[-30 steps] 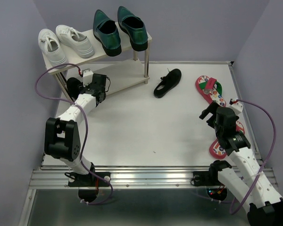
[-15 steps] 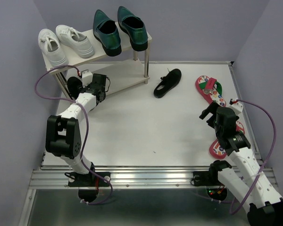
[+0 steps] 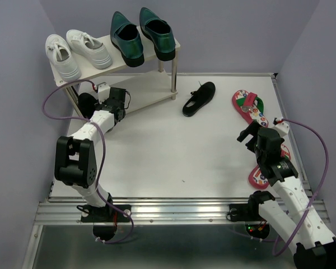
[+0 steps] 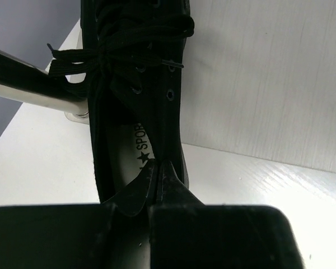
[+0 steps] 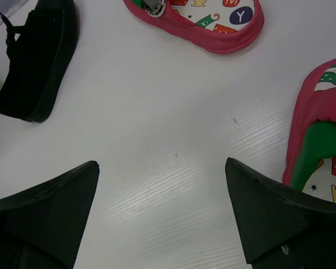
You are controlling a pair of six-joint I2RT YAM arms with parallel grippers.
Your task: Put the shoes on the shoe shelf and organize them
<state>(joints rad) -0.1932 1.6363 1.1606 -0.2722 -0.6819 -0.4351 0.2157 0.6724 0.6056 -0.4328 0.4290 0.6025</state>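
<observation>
Since a second ago the left claw (image 4: 158,171) has snapped shut, and its two tips now pinch the side wall of the held black shoe (image 4: 135,84) right at the opening. The left arm has barely shifted. Just ahead of those tips the insole reads "SPOR" beside a small star, with the rest hidden. The black laces lie further ahead, and a metal leg of the shoe shelf (image 3: 157,85) crosses to the claw's left. Whether this shoe rests on the lower board or on the table (image 3: 157,151) cannot be told. The left arm reaches forward with its elbow raised, and its wrist is tucked low under the shelf's left end. Above it, on the top board, stand the white sneakers (image 3: 78,50) and the green loafers (image 3: 141,35). The right claw (image 5: 162,207) hovers with its jaws spread wide and empty over a bare patch of table. Ahead to its left lies the second black shoe (image 5: 36,61). Straight ahead is the far flip-flop (image 5: 204,22), printed with a readable "Y". The near flip-flop (image 5: 319,129) sits close against its right finger, near the table's right edge.
</observation>
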